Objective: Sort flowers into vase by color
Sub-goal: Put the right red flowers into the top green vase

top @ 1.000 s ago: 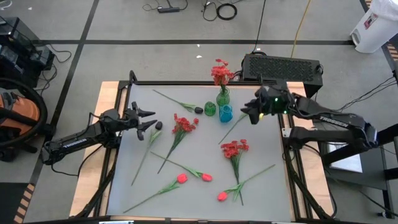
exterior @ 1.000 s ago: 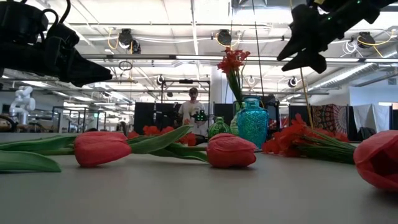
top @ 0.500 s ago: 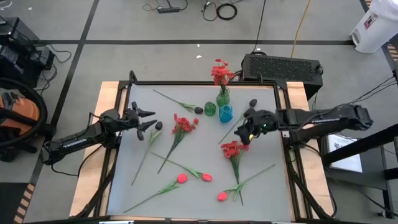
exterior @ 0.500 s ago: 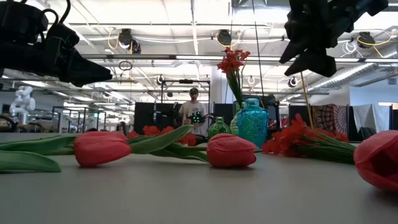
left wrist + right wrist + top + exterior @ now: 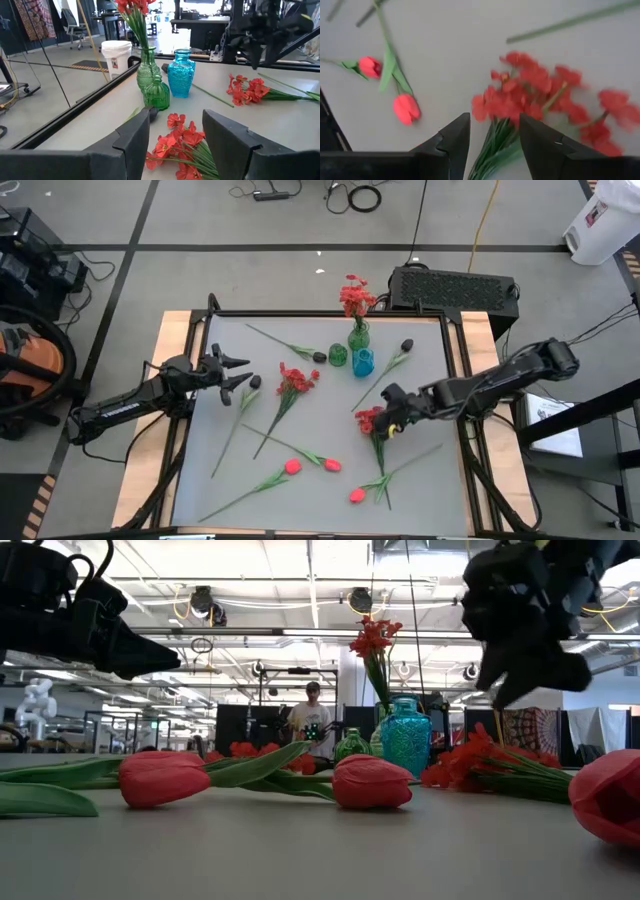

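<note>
Low view, nearest the lens: a tulip (image 5: pixel 165 780) and a second tulip (image 5: pixel 371 783) lie flat at frame centre, pinkish-red buds on green leaves, and a third bud (image 5: pixel 608 795) is cut off at the right edge. High view: right gripper (image 5: pixel 390 412) sits right of frame centre, arm stretched in low from the right edge, elbow raised, wrist pointing left. Its fingers (image 5: pixel 454 137) stand apart with a clear gap, holding nothing, poised over a red cluster bunch (image 5: pixel 376 420) lying on the table (image 5: pixel 420 340); in the right wrist view the green stems run between the two fingers, and contact cannot be told. Left gripper (image 5: pixel 240 375) hangs at the left-centre of the frame, arm reaching in from the left edge, fingers (image 5: pixel 132 140) spread wide and empty, aimed at another red cluster bunch (image 5: pixel 295 380) just to its right. Tulips also lie along the lower part of the table in the high view, long stems splayed. Farther up, at upper centre, three vases stand close together: a blue vase (image 5: pixel 362 362), a small green vase (image 5: pixel 338 355), and a taller green vase (image 5: pixel 358 336) with a red cluster upright in it. A dark bud (image 5: pixel 406 345) on a thin stem lies right of the vases; another dark bud (image 5: pixel 319 357) lies left of them.
</note>
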`<state>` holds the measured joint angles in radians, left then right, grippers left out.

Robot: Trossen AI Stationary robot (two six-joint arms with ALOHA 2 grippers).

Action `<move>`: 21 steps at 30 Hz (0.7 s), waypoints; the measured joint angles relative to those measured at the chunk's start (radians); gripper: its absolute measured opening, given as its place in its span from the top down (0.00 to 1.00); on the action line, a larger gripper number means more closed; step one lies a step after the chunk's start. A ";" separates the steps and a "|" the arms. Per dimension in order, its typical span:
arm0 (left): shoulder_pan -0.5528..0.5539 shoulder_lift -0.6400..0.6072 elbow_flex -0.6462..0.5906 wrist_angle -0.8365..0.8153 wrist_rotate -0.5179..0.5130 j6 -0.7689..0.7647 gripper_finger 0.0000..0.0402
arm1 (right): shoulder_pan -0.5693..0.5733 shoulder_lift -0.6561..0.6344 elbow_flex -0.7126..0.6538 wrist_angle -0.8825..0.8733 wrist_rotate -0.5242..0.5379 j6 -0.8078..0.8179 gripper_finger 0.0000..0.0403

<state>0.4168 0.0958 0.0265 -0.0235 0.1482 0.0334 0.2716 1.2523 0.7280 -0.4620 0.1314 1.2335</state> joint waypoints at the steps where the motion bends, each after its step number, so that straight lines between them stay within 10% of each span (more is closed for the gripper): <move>1: 0.000 0.000 0.000 0.000 0.000 0.000 0.52 | 0.012 0.013 0.000 0.001 0.000 0.024 0.60; 21: 0.000 0.000 0.000 0.000 0.000 0.000 0.52 | 0.182 0.210 0.000 0.137 -0.007 0.380 0.60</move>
<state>0.4166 0.0958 0.0266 -0.0235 0.1482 0.0332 0.4540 1.4625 0.7280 -0.3253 0.1241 1.6133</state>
